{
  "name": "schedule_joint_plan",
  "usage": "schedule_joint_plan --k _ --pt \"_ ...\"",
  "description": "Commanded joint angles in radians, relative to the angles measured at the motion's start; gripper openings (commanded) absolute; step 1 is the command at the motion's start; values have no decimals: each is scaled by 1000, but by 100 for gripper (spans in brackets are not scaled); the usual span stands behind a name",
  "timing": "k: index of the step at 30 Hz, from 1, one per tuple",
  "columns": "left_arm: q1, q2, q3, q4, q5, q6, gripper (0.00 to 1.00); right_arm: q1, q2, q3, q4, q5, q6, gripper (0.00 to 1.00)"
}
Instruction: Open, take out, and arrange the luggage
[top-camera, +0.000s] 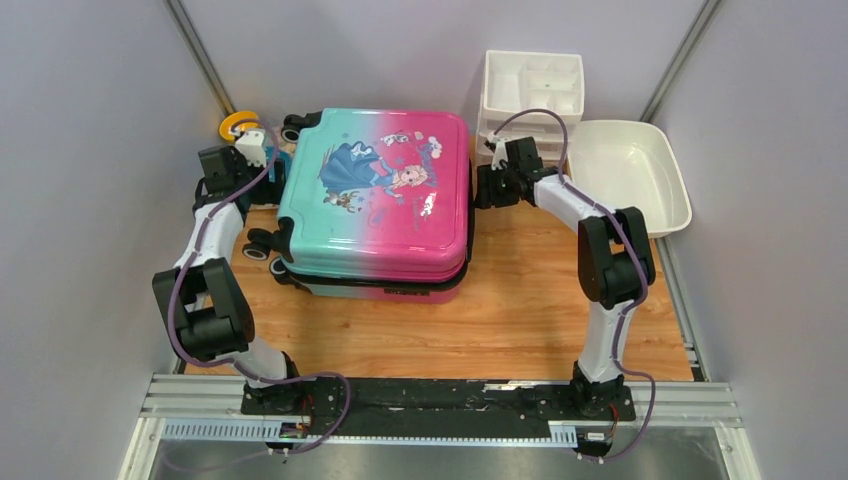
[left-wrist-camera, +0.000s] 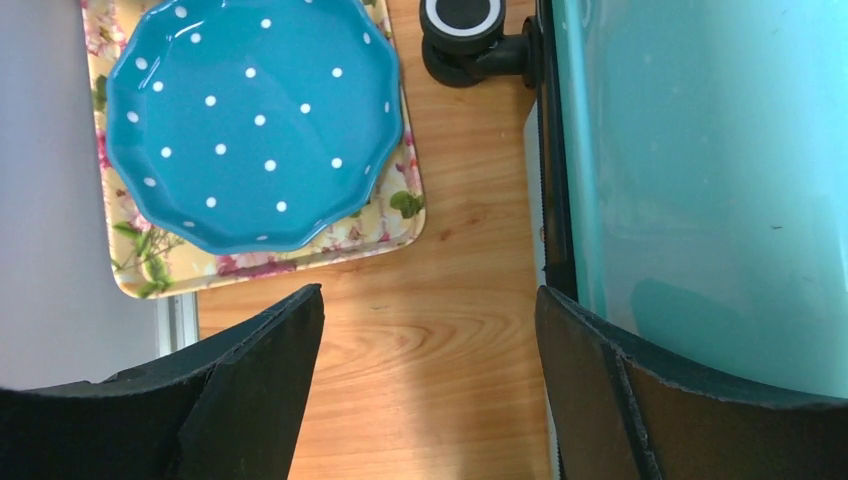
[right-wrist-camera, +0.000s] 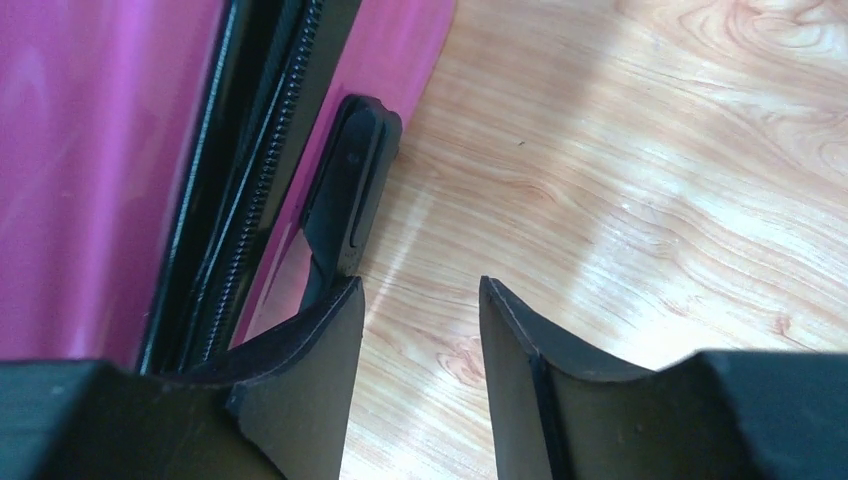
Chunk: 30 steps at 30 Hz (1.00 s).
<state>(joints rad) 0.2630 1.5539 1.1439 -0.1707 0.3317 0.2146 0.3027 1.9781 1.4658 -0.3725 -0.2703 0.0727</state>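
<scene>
**Luggage shut, every step yet to do**

The left fingers (left-wrist-camera: 250, 390) stand spread wide with only bare worktop (left-wrist-camera: 425, 400) between them. The one on the luggage side is close by the teal shell. The right fingers (right-wrist-camera: 300, 370) are partly apart and also hold nothing. One sits just beside the pink side wall, near a black moulded foot (right-wrist-camera: 350, 170) and the zip (right-wrist-camera: 265, 160), whose teeth look meshed.

The luggage (top-camera: 375, 200) lies flat on the worktop between the two arms, print up and lid shut. To its left a blue dotted dish (left-wrist-camera: 250, 120) rests on a flowered tray (left-wrist-camera: 390, 225). A white organiser (top-camera: 530, 90) and a basin (top-camera: 630, 170) stand at its right.

Opening appears not to have begun, so unzipping, emptying and arranging all remain.
</scene>
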Motion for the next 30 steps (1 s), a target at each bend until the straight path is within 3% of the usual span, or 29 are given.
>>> schedule_joint_plan --k 1,7,14,19,23,30 --pt "-39 -41 51 -62 83 -106 87 15 -122 41 78 -190 70 52" --pt "70 -114 149 -245 107 -182 92 -11 -379 -162 -40 -254 18 61" --pt "248 -233 217 -527 404 -172 92 -11 -646 -376 -179 -319 -31 71" --pt "311 -369 104 -670 539 -132 91 6 -783 -508 -215 -398 -60 73" --pt "338 -494 -39 -765 602 -167 87 78 -823 -594 -181 -376 -41 72" --pt "338 -681 -294 -709 638 -332 83 216 -785 -714 4 -273 29 71"
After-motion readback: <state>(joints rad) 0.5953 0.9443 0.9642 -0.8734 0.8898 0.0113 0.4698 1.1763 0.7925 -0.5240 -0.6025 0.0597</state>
